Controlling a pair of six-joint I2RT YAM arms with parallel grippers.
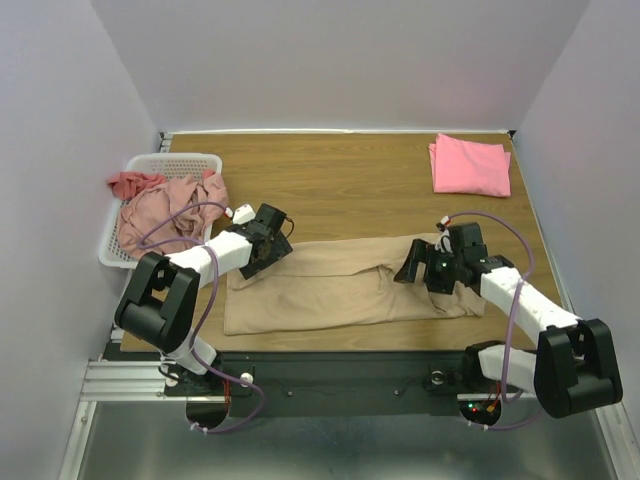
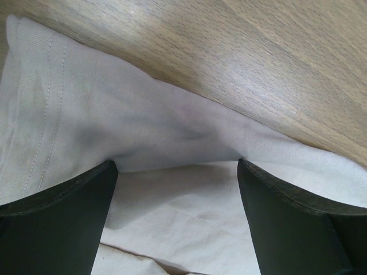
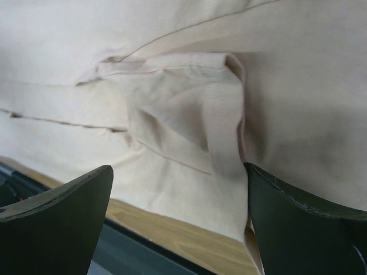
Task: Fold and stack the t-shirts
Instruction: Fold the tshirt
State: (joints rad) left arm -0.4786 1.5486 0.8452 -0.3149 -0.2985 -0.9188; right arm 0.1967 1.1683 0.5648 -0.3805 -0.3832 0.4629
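Wood tabletop [image 1: 360, 190] walled on three sides, middle bare, tan t-shirt [image 1: 320, 290] flat along near edge, long axis left-right, left jaws wide apart over its left end, right jaws wide apart over its bunched right end, nothing clamped, folded pink t-shirt [image 1: 470, 165] far-right corner
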